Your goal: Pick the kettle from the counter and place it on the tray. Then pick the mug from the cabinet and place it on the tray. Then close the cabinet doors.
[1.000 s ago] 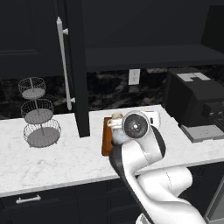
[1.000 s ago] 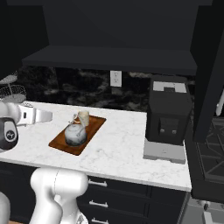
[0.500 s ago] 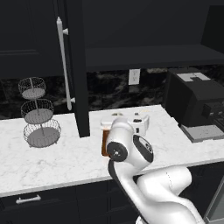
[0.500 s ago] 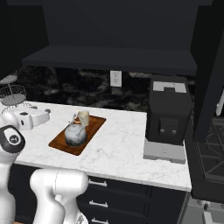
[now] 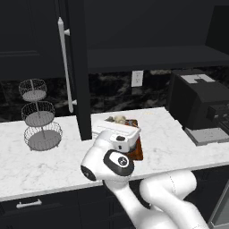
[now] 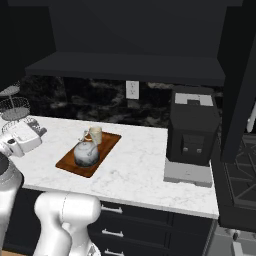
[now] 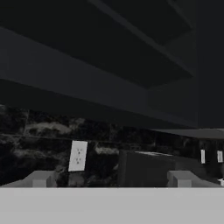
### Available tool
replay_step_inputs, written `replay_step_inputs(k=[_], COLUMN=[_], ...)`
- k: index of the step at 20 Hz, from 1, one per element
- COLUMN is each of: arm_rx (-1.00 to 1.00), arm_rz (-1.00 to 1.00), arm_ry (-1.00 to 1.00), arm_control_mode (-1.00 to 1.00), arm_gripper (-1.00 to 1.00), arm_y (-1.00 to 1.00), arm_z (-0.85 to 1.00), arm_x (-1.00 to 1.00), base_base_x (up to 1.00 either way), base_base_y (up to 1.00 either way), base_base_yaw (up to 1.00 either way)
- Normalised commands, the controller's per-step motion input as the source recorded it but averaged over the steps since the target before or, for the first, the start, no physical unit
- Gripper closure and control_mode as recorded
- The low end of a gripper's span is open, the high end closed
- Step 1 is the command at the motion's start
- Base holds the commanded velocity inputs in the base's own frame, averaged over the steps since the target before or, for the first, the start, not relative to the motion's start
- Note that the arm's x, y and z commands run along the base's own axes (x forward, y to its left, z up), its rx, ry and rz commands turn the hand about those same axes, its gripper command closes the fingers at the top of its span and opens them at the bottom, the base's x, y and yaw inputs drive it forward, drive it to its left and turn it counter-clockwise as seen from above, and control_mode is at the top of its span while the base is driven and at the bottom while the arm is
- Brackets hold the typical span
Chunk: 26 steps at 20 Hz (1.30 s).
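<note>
The kettle point(image 6: 86, 154) and the cream mug point(image 6: 95, 134) both sit on the wooden tray point(image 6: 67, 164), the mug just behind the kettle, so what appears to remain is shutting the cabinet doors. One cabinet door point(image 5: 77, 67) stands open, edge-on to the counter point(image 5: 53, 161), with its long silver bar handle point(image 5: 65, 67) facing left; the right-hand door point(image 6: 239, 80) also seems swung out beside the coffee machine point(image 6: 192, 130). The gripper point(image 7: 111, 181) hangs empty with its jaws wide, low over the counter's left part, looking toward the wall outlet point(image 7: 78, 155) and the underside of the cabinet shelf point(image 7: 87, 87)

To close the near door well, I'd judge the hand should rise clear of the tray first, so the kettle's wire handle isn't clipped, then come around to the door's outer face, near its free edge and away from the hinge. Push with the flat of the fingers rather than gripping the bar, and follow the door's arc until it meets the frame. The wire basket stand point(image 5: 40, 116) sits near that side, so the elbow needs watching
</note>
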Motion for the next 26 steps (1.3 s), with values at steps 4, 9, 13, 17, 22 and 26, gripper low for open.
replay_step_inputs(k=[4,9,13,17,22,26], arm_rx=[-0.09,-0.03,-0.13,-0.12,-0.14,-0.12], arm_rz=[-0.08,-0.05,-0.13,-0.12,-0.08,-0.06], arm_ry=[0.00,-0.04,0.00,-0.01,0.00,0.00], arm_control_mode=[-1.00,-1.00,-1.00,-1.00,-1.00,-1.00], arm_gripper=[-1.00,-1.00,-1.00,-1.00,-1.00,-1.00], arm_y=[0.17,0.31,0.64,0.71,0.78,0.71], arm_z=[0.00,0.13,0.01,0.03,0.00,0.00], arm_x=[-0.11,-0.35,-0.11,0.00,0.00,0.00], base_base_x=[0.00,0.00,0.00,0.00,0.00,0.00], base_base_y=[0.00,0.00,0.00,0.00,0.00,0.00], base_base_yaw=[0.00,0.00,0.00,0.00,0.00,0.00])
